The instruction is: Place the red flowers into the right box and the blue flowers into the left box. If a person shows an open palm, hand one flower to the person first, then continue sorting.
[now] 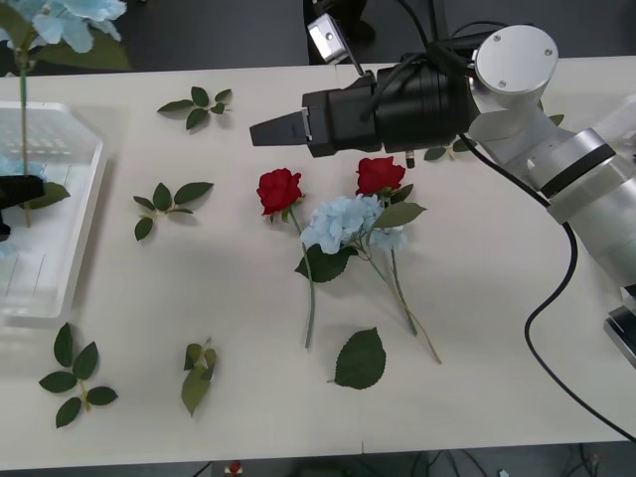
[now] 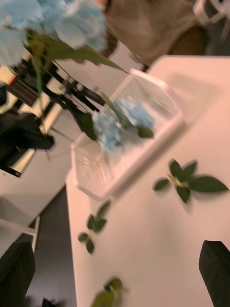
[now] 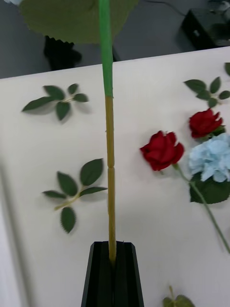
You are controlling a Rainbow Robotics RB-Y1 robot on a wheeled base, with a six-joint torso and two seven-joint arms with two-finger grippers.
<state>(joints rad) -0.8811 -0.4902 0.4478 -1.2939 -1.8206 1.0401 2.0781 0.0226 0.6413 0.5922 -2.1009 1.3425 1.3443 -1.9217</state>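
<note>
1. The left gripper (image 3: 113, 261), its black fingers pressed together on the yellow-green stem of a pale-blue artificial hydrangea (image 1: 62, 20), holds that flower upright above the shallow white ribbed plastic tray on the left (image 1: 84, 214); the fluffy head stands high at the table's far left corner
2. The step in hand looks like putting this blue flower into the left tray, where another pale-blue head (image 2: 120, 123) already lies
3. The right gripper (image 1: 281, 129), black fingers spread wide and holding nothing, hovers over the middle of the white table (image 1: 497, 328), just behind the flowers left to sort
4. Those are two small red artificial roses (image 1: 279, 189) on thin green stems and one more pale-blue hydrangea head (image 1: 343, 221), lying touching one another in a loose bunch
5. Loose green leaf sprigs (image 1: 169, 204) lie scattered around and are not to be sorted
6. Next, I judge, the left arm must lower and release over the tray; the right then needs to come down on a single rose stem, clear of the overlapping hydrangea
</note>
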